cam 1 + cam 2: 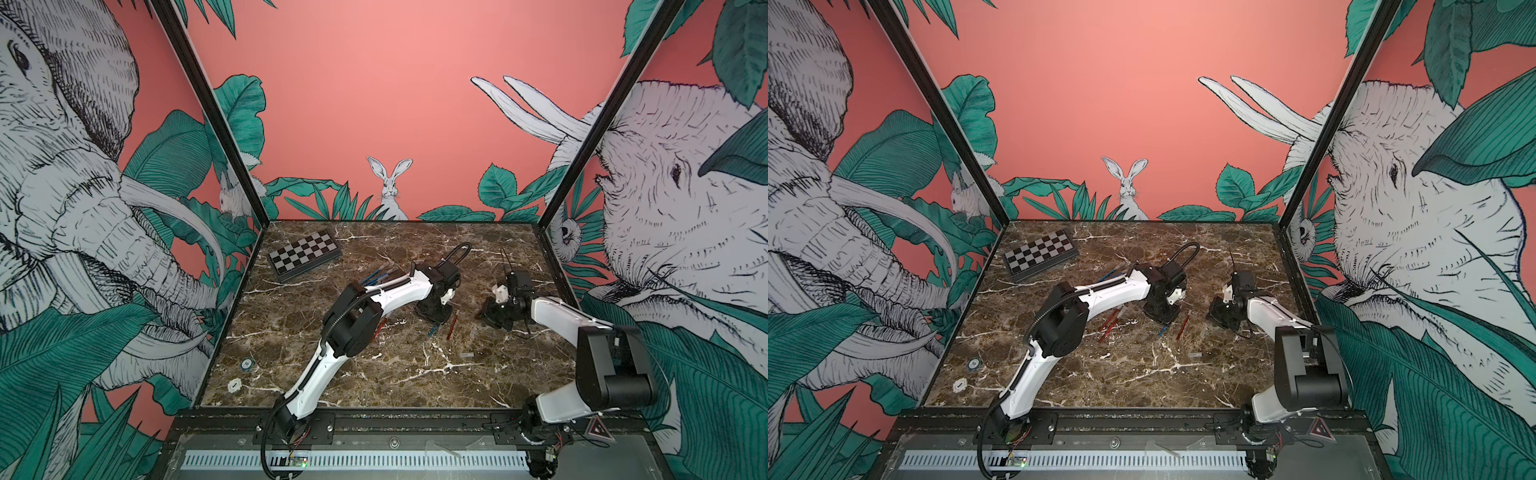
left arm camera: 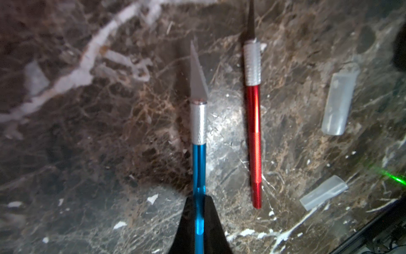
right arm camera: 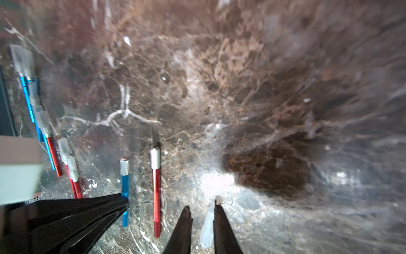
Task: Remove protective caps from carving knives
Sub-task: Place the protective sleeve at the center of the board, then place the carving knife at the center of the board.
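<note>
A checkered board (image 1: 304, 256) lies at the far left corner of the brown marble table (image 1: 374, 374). Two small round discs (image 1: 246, 364) sit near the left edge, well apart from the work. The left arm (image 1: 399, 291) reaches across the middle, and in both top views it covers much of a bunch of capped knives (image 3: 44, 123) lying to the left of the grippers. The left gripper (image 2: 198, 199) is clamped on the handle of a blue knife (image 2: 198, 123) whose blade is bare. The knife's long axis runs from near to far, with the blade toward the back wall. Whether it rests on the table I cannot tell. Just beside it, parallel but not touching, lies a red knife (image 2: 253, 132), also uncapped and pointing the same way. Past the red knife, two loose caps (image 2: 339, 103) lie on the table, apart from each other. The right gripper (image 3: 201, 204) hangs low, right of the red knife. Its jaws stand narrowly apart with a clear cap (image 3: 207, 226) between them. The cap lies lengthwise along the fingers, leaning on one with a gap to the other.
</note>
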